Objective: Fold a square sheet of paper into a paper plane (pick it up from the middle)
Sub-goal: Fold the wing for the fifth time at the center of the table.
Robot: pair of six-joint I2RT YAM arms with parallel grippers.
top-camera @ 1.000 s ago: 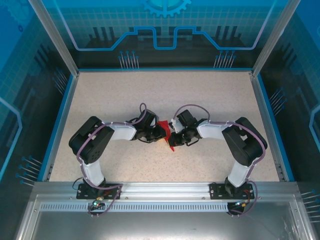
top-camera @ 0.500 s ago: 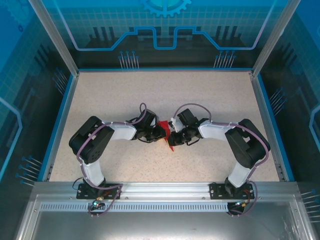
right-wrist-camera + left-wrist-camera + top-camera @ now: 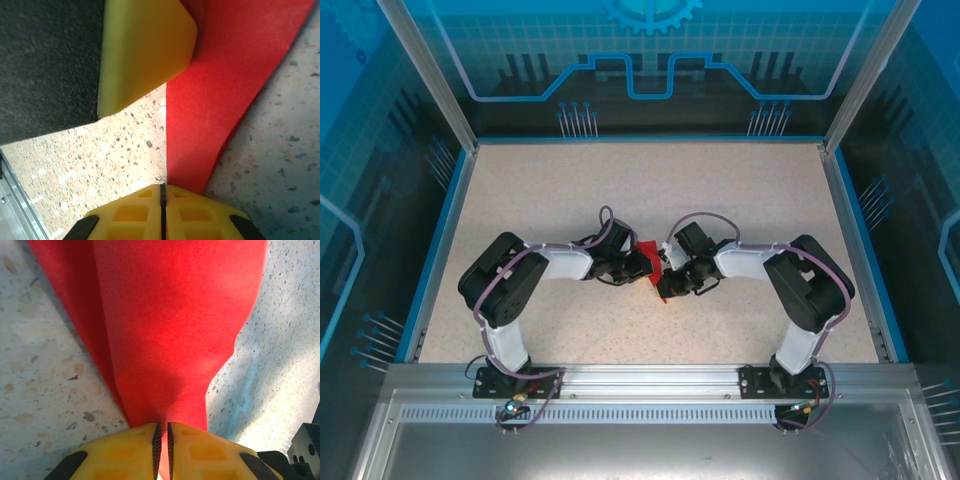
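Left side first: the left fingers (image 3: 131,452) are pinched almost shut on the narrow end of the red paper (image 3: 175,315). There's just a sliver of gap, and the sheet runs into it. From above, the paper (image 3: 654,254) sits mid-desk (image 3: 540,200), squeezed between the two arms. The left arm (image 3: 565,262) comes in from the paper's left and the right arm (image 3: 745,260) from its right.

On the other side of the paper, the right fingers (image 3: 132,212) are closed flat together. The straight edge of the paper (image 3: 215,100) meets their seam, so it looks like they've nipped the very edge, though it's a thin bite. One yellow finger from the left side (image 3: 145,55) rests on the paper just beyond.

Handling-wise, I'd say this stuff is feather-light and floppy. It already bows and creases between the grips. It won't slip much on those pads, but it'll crumple or tear if the two sides pull apart. Best hold is along a folded ridge or edge, where it's doubled and stiffer, not on the loose flap.
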